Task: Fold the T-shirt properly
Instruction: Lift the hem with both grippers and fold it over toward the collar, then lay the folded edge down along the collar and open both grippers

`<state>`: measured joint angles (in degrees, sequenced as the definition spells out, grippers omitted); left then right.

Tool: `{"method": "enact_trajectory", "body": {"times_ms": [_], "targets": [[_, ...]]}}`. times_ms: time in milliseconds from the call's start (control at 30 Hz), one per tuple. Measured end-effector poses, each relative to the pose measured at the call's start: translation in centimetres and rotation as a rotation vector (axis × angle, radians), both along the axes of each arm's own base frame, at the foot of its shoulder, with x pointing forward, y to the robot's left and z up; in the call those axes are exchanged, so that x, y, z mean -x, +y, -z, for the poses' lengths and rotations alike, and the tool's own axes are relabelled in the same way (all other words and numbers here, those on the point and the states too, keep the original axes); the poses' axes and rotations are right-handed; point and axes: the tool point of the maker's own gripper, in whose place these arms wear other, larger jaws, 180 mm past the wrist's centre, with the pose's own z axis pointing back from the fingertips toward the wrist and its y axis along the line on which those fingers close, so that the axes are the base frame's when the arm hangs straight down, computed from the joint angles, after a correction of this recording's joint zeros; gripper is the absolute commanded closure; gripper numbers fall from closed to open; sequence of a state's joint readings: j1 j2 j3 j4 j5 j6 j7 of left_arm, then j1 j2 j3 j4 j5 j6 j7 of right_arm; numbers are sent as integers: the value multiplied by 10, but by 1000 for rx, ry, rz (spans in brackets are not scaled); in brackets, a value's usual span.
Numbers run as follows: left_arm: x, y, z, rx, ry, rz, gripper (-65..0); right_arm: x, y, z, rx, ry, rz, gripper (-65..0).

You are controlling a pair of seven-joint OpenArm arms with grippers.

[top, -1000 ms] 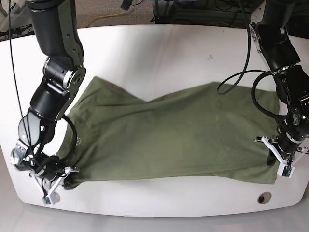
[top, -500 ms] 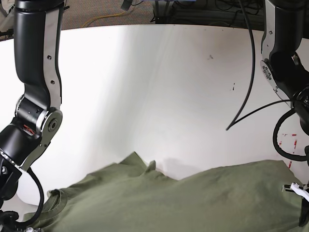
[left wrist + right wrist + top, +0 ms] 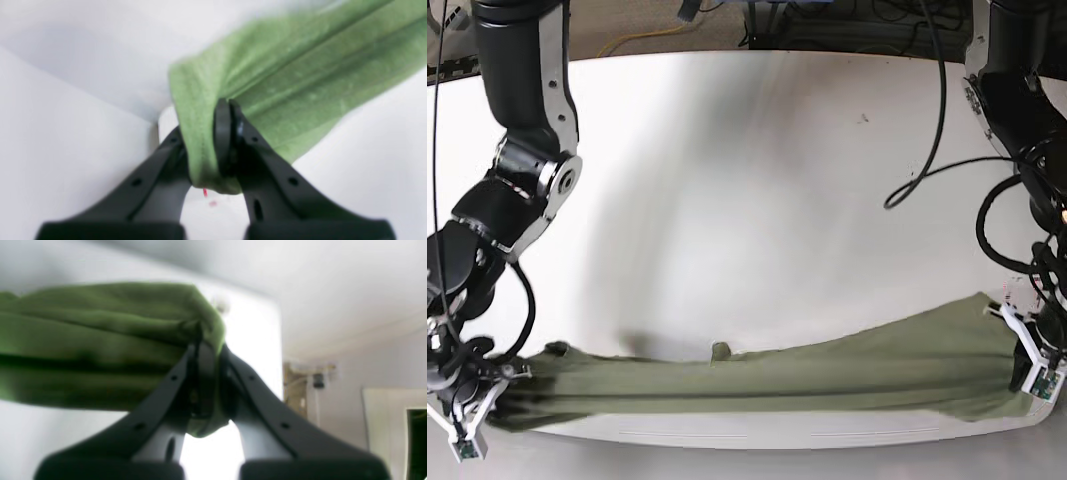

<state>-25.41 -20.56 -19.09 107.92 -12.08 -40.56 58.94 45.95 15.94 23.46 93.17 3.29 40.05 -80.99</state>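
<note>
The olive-green T-shirt hangs stretched in a long narrow band along the front edge of the white table, held up at both ends. My left gripper, at the right of the base view, is shut on one end of the shirt; the left wrist view shows its black fingers pinching a bunched hem. My right gripper, at the left of the base view, is shut on the other end; the right wrist view shows its fingers clamped on gathered cloth.
Black cables hang from the left arm over the table's right side. A yellow cable and dark equipment lie on the floor beyond the table's far edge. A small dark mark is on the tabletop.
The shirt was held up off the table, spread wide between both grippers, a second ago. Both grippers have pulled it toward the front edge, and it now hangs as a thin taut band between them.
</note>
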Motion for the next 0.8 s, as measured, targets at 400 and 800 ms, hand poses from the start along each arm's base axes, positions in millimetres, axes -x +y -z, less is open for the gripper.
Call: {"method": "enact_trajectory", "body": {"times_ms": [400, 800], "targets": [[82, 8, 133, 31, 290, -22, 0, 95, 12, 154, -176, 241, 8, 0], [149, 16, 199, 32, 507, -45, -6, 175, 18, 225, -348, 387, 10, 0]]}}
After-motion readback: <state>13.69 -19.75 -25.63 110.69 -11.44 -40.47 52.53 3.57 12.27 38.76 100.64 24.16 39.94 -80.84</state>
